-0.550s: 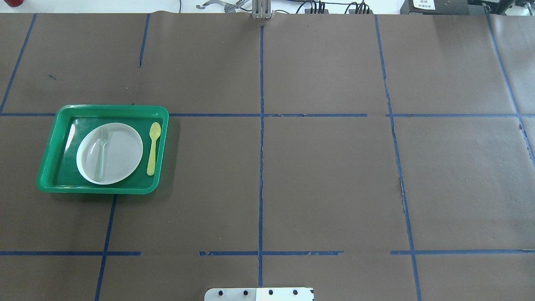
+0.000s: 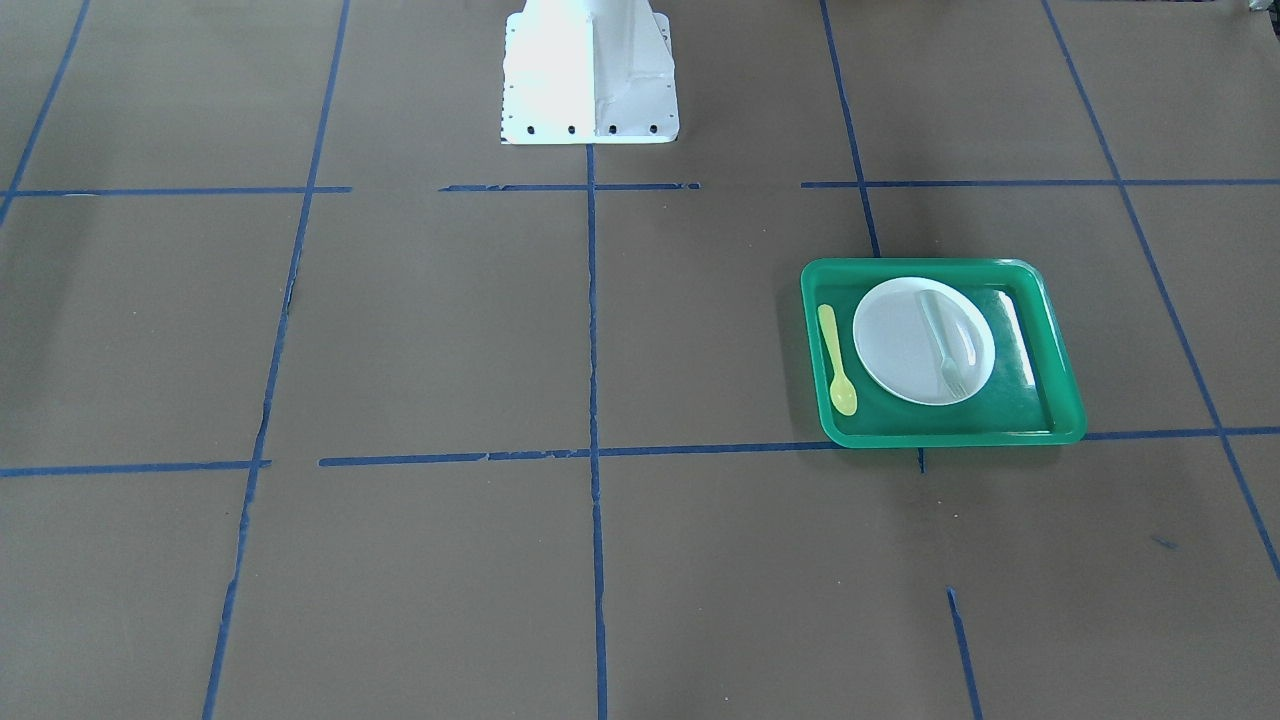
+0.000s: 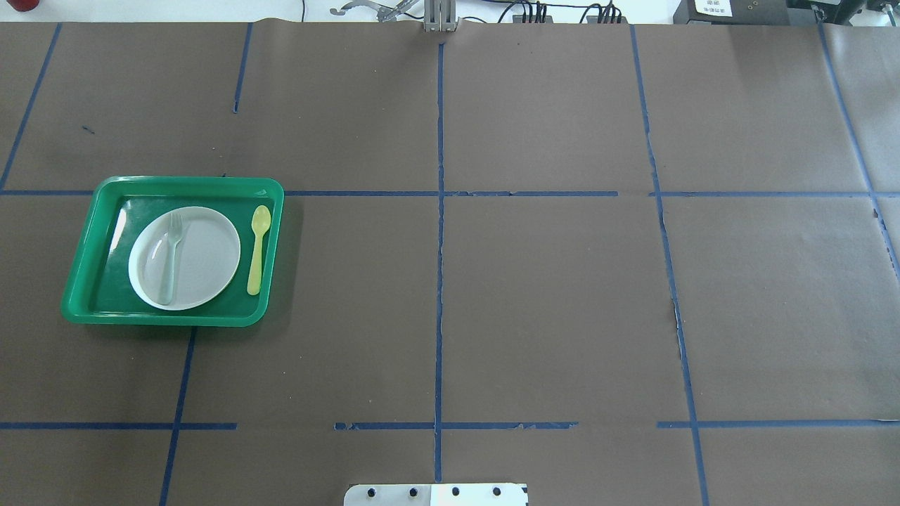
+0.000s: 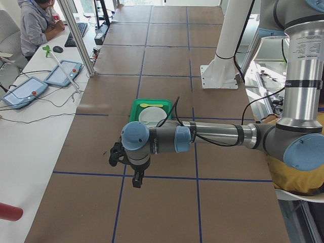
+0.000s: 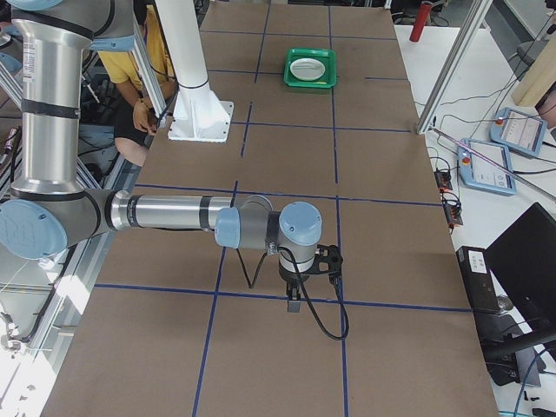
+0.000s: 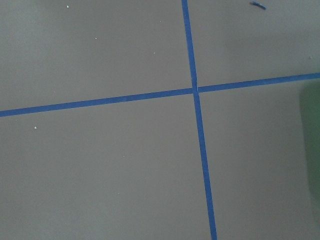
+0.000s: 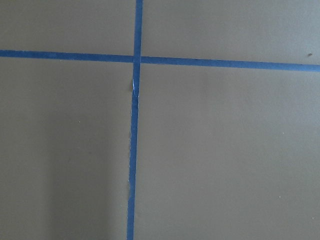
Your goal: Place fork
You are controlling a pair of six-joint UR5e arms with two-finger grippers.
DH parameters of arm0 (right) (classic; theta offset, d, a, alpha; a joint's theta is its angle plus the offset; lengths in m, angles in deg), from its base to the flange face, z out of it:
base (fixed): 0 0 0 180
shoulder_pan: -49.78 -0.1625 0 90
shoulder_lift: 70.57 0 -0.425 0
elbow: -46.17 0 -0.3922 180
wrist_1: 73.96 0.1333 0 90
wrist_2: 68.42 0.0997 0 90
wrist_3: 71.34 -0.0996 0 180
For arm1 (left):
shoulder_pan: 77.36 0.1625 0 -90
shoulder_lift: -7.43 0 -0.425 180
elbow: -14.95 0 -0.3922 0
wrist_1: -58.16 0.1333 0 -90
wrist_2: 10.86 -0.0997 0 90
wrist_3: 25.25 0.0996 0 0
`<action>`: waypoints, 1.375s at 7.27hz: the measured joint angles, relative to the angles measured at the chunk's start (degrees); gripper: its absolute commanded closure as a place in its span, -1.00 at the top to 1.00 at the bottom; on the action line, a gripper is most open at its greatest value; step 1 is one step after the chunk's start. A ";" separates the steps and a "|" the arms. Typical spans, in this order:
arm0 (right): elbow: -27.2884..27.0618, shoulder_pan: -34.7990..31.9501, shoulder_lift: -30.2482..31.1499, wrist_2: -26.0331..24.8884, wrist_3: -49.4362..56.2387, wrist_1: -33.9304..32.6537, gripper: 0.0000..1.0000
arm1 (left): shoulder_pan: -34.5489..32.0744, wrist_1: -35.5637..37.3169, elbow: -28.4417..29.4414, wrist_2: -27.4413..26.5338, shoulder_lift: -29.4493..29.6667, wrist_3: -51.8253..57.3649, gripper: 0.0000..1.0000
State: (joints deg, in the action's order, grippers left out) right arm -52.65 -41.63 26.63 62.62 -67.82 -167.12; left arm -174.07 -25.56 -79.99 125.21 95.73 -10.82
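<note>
The pale translucent fork [image 3: 171,256] lies on a white plate [image 3: 204,260] inside a green tray [image 3: 176,181] on the table's left side, tines pointing away from the robot. In the front-facing view the fork [image 2: 945,345] lies on the plate's right part. My left gripper [image 4: 134,179] shows only in the exterior left view, hanging over the table well short of the tray [image 4: 150,104]; I cannot tell whether it is open or shut. My right gripper [image 5: 293,304] shows only in the exterior right view, far from the tray [image 5: 310,67]; I cannot tell its state either.
A yellow spoon [image 3: 258,249] lies in the tray to the right of the plate. The robot's white base [image 2: 590,70] stands at the table's near middle edge. Blue tape lines cross the brown table cover. Both wrist views show tape lines, the left one also a greenish strip at its right edge.
</note>
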 measured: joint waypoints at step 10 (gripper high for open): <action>0.02 0.00 0.00 0.00 0.00 0.00 1.00 | 39.36 -15.41 -6.05 -7.00 10.52 -56.30 0.92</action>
State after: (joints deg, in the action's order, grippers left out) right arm -52.62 -41.63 26.63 62.62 -67.82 -167.12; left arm -134.71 -40.97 -86.04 118.22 106.25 -67.12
